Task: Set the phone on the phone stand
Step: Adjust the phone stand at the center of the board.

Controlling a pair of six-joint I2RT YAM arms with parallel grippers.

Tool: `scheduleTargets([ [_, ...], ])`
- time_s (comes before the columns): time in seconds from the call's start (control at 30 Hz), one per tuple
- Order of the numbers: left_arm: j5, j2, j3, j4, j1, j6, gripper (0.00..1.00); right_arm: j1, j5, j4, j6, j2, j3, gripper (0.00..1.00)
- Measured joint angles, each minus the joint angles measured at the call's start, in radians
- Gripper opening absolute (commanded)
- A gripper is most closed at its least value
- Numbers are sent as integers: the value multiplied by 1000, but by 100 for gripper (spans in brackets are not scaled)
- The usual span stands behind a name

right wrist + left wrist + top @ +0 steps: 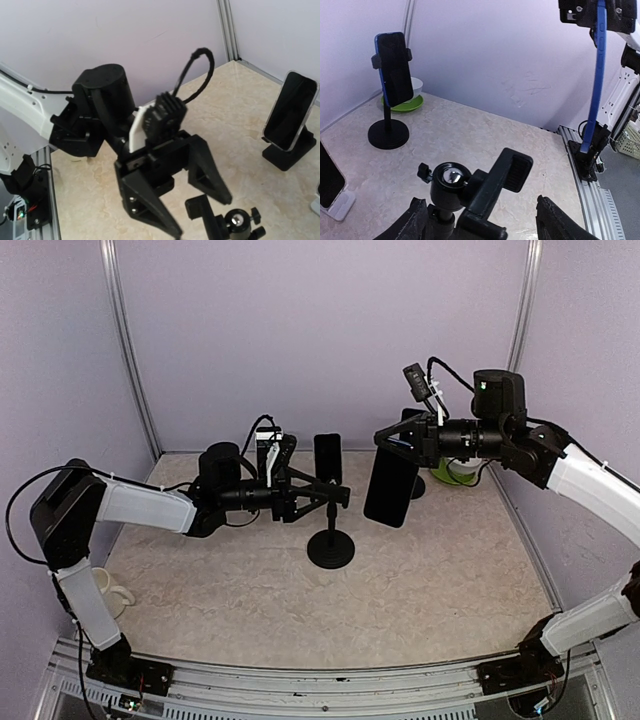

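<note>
My right gripper is shut on the top of a dark phone in a blue case, which hangs upright in the air just right of the empty phone stand. In the left wrist view the phone shows edge-on at the top right. My left gripper is open, with the stand's clamp head between its fingers. The right wrist view shows the left gripper and the clamp head from the front. The right gripper's own fingers do not show there.
A second phone sits clamped in another black stand at the back. A third phone leans in a low black holder. A green plate with a white bowl is at the back right. A white mug stands near the left arm's base.
</note>
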Motion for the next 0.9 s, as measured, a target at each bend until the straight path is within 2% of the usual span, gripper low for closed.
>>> scheduleTargets([
  [0.23, -77, -21, -37, -15, 1, 10, 70, 0, -50, 14, -5, 57, 6, 0],
  [0.63, -19, -56, -55, -29, 16, 111, 64, 0, -116, 22, -19, 118, 36, 0],
  [0.9, 100, -56, -55, -30, 76, 177, 74, 0, -144, 23, -27, 134, 53, 0],
])
